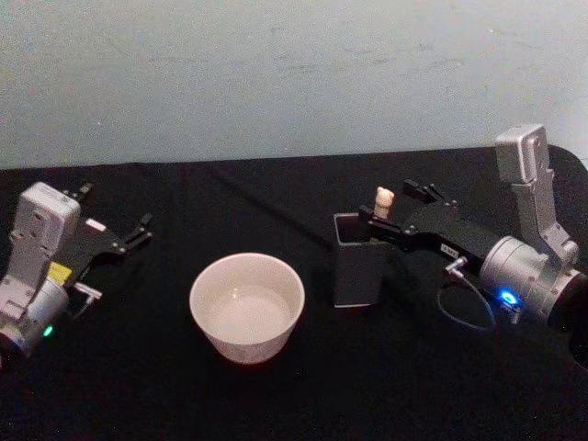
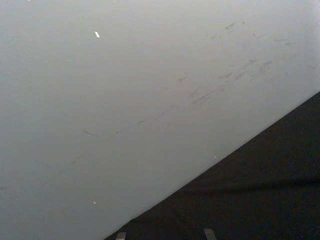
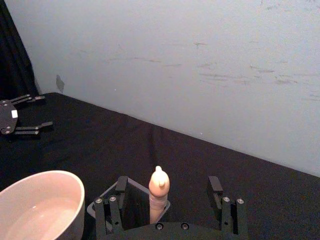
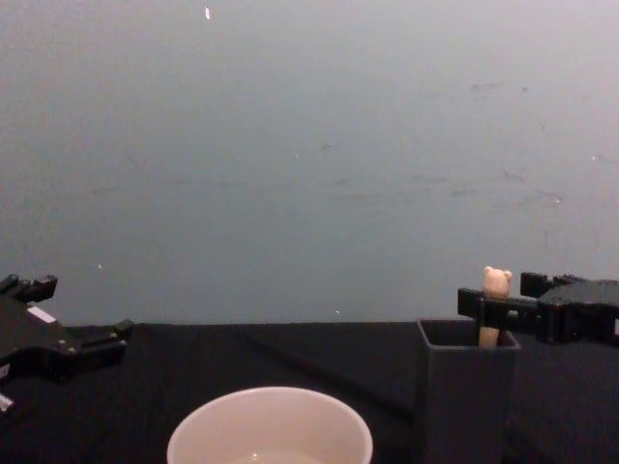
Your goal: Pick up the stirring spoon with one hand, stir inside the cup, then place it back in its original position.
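Grasp spoon [image 1: 384,200] | right gripper [image 1: 395,207] released, astride handle, 3 o'clock of cup [image 1: 243,344] | centre, clench, lift vertically | left gripper [image 1: 118,207] released, 9 o'clock

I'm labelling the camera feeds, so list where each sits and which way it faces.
Head: high, looking down on cup, dark holder, left tool, right tool.
Chest: low, looking across the table to the wall; both tools at its sides.
Left wrist: on left arm, facing wall and table.
Right wrist: on right arm, facing the stirring spoon between its open fingers.
Head and chest share cup and holder.
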Robot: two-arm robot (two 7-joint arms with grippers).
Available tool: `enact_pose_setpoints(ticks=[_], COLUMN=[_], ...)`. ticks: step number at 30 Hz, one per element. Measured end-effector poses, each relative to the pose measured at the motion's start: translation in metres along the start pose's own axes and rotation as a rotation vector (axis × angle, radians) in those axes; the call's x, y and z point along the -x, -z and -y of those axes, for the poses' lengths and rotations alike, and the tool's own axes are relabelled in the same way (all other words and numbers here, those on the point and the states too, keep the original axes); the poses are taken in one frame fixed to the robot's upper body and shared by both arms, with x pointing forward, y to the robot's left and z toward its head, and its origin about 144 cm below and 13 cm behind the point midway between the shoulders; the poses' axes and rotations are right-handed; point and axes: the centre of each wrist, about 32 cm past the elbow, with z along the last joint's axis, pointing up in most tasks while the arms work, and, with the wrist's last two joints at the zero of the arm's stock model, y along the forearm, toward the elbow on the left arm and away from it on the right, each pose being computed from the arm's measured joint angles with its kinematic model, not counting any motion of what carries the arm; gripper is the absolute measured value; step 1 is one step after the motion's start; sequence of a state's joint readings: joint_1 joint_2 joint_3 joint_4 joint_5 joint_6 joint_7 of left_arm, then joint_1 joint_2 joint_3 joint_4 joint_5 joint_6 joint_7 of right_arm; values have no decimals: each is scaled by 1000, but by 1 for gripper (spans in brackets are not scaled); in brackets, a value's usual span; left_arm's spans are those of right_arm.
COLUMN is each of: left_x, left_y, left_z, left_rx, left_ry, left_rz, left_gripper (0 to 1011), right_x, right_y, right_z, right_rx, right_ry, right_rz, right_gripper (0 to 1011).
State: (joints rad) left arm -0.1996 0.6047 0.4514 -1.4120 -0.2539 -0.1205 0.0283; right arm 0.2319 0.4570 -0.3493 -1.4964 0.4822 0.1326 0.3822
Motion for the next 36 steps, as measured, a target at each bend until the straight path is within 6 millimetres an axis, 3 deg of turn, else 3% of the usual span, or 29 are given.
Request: enact_pose_setpoints(ticks=[11, 17, 36], left_x=[0, 0, 0], left_y=[0, 0, 0], left_z=[0, 0, 0], left_rx=[0, 0, 0], left_ry=[0, 0, 0], left_rz=[0, 0, 0], left_gripper=[1001, 1001, 1001], right_x=[0, 0, 0], right_y=[0, 1, 1], right_z=[0, 0, 0], right_rx=[0, 0, -1], right_ry=[-1, -2, -2], right_rz=[1, 2, 2], right_gripper=[1000, 889, 291])
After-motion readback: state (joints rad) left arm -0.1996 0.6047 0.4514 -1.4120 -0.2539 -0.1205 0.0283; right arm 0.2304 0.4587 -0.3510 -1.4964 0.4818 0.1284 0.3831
